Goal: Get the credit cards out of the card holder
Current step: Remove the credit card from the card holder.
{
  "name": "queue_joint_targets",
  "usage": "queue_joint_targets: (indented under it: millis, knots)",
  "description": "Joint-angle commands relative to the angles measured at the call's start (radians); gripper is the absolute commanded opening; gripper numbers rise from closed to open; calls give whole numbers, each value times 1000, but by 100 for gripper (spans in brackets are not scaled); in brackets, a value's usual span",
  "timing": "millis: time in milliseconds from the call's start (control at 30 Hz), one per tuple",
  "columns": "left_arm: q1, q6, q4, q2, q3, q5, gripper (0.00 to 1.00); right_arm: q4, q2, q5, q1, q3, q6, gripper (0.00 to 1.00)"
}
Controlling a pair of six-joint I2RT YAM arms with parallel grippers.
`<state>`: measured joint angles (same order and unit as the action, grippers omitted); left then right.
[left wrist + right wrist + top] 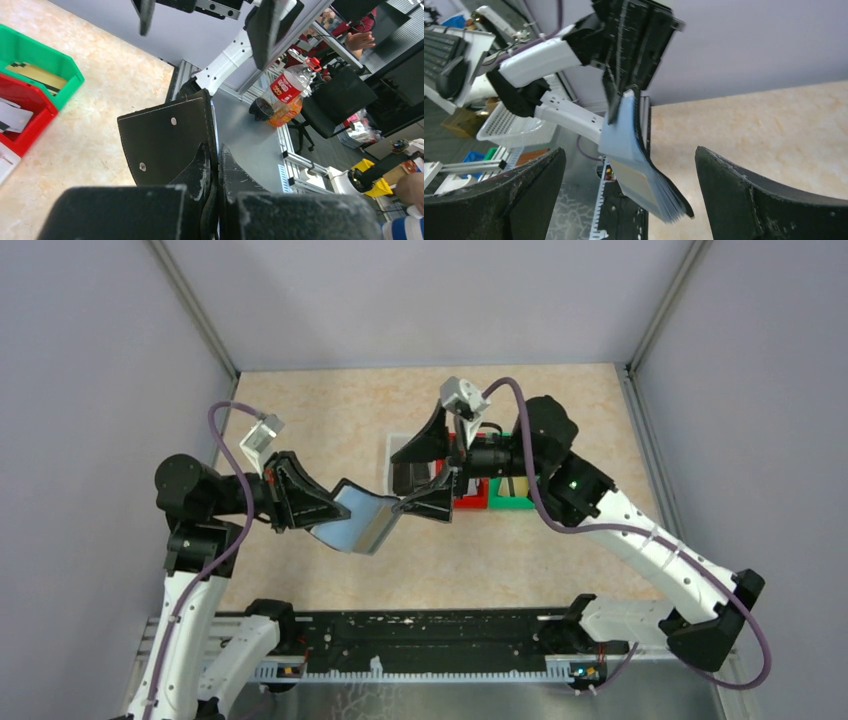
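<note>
Only partly visible: card holder [165, 137]

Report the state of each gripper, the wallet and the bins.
card holder: unfolded, held off the table, inner slots facing the right arm.
left gripper: shut on the card holder's edge.
right gripper: open and empty, jaws spread on either side of the card holder.
green bin: holds a gold card.
red bin: holds a grey-white card.

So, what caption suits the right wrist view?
Open right gripper faces the card holder held aloft by the left gripper.
</note>
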<state>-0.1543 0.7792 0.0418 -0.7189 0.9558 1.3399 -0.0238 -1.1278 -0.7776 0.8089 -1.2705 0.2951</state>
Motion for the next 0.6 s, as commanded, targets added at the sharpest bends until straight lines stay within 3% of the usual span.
queue_joint_targets:
  millis: [0, 167, 300, 467, 567]
  knots:
    - [4, 59, 74, 6, -14, 56, 0, -28, -51, -48, 97, -94, -103, 98]
    - [4, 74, 70, 2, -12, 110, 0, -115, -137, -16, 169, -152, -160, 96]
    - [4, 71, 65, 8, -8, 134, 0, -171, -200, -18, 209, -196, -165, 81]
    - [4, -4, -18, -1, 27, 162, 0, -161, -225, -60, 232, -194, -115, 44]
    - [4, -108, -129, -14, 62, 151, 0, -117, -220, -75, 233, -175, -41, 1]
